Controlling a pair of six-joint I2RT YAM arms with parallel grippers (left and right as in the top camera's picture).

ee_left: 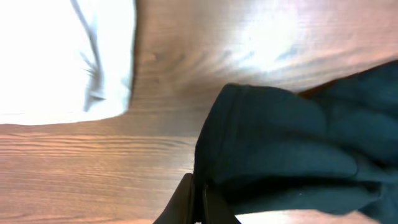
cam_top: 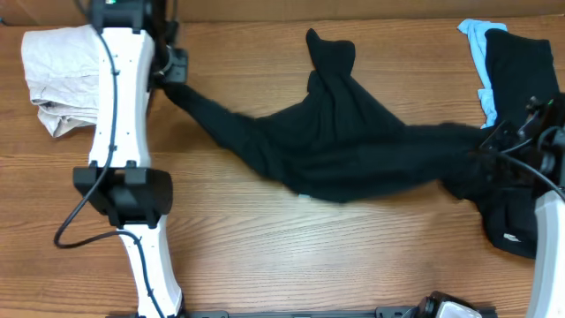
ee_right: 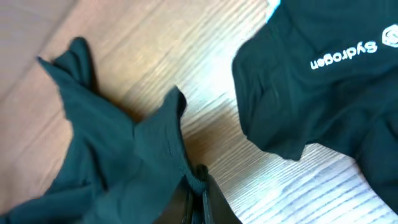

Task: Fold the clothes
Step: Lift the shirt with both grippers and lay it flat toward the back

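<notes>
I hold the plain black fabric T-shirt (cam_top: 335, 146) strung across the middle of the overhead frame, one end in each gripper. I judge this is to pull it flat on the brown wooden table (cam_top: 265, 256) before any fold. My left gripper (cam_top: 174, 81), upper left, is clamped on one end, and its wrist view shows the hem bunched at the closed fingers. My right gripper (cam_top: 496, 143), at the right edge, is pinched on the other end. The black logo-printed T-shirt (cam_top: 521, 71) and the light-blue cloth piece (cam_top: 477, 44) wait upper right. The pale beige folded garment (cam_top: 57, 84) lies upper left, out of the way.
</notes>
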